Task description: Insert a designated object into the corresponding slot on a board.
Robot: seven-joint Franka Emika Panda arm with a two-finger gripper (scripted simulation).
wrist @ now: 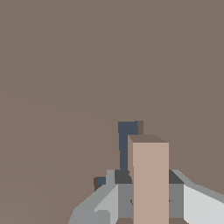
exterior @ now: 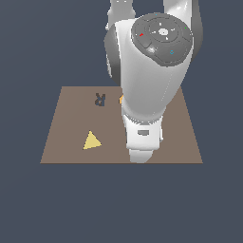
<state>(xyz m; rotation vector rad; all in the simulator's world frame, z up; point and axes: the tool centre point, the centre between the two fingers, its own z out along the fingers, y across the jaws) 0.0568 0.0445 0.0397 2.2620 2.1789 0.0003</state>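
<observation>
Dark slate ground surrounds the large flat brown board (wrist: 65, 65). Beneath the fingers (wrist: 151, 199), the navy T-shaped slot (wrist: 127, 144) peeks out offset. They pinch the pale tan T block (wrist: 151, 179); lowered misaligned, it could jam on the rim.

Seemingly a simulated scene: brown board (exterior: 66, 142) amid featureless dark-blue.
</observation>
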